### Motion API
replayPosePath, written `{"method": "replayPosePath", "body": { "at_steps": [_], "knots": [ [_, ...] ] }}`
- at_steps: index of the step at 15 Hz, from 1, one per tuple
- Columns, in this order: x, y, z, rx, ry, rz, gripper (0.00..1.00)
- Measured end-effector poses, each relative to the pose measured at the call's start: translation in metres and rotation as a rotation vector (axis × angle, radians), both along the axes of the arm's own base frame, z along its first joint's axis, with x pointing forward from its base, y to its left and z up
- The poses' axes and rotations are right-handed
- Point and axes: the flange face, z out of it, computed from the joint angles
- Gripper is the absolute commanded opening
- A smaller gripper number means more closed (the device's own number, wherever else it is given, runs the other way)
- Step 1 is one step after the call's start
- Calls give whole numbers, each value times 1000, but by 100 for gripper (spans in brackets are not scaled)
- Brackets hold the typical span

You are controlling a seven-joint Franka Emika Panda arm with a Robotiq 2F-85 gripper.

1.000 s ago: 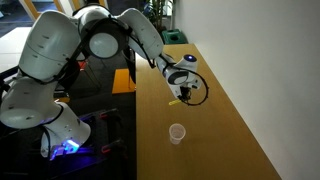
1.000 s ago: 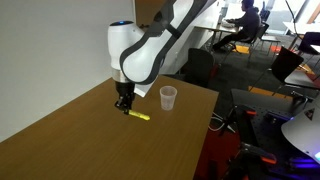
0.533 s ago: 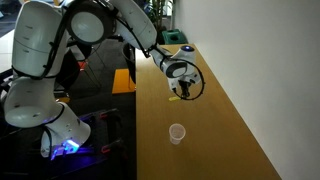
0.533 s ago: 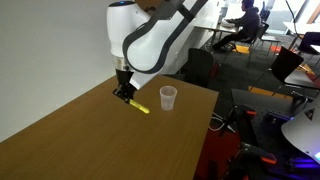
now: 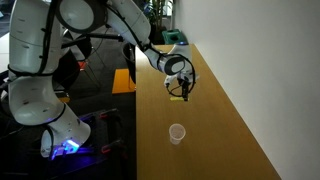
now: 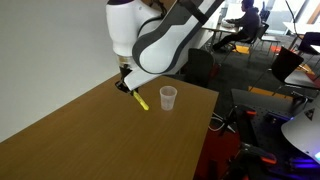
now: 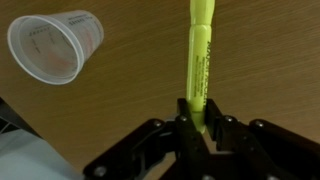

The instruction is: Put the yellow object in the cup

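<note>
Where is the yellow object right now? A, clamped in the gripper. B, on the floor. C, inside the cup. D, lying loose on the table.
A: in the wrist view the gripper is shut on one end of the yellow object, with the cup off to the side.

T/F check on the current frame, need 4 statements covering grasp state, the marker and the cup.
1. The fingers are shut on one end of the yellow marker. True.
2. The yellow marker sits inside the cup. False: it is held in the fingers, apart from the cup.
3. The cup lies tipped on its side. False: it stands upright on the wooden table in both exterior views.
4. The cup is empty. True: the wrist view shows nothing inside it.
</note>
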Motion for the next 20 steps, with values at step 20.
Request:
{"method": "replayPosePath", "body": {
  "at_steps": [20],
  "knots": [
    [-32,-44,38,-417,-155,-702,21]
  ]
}}
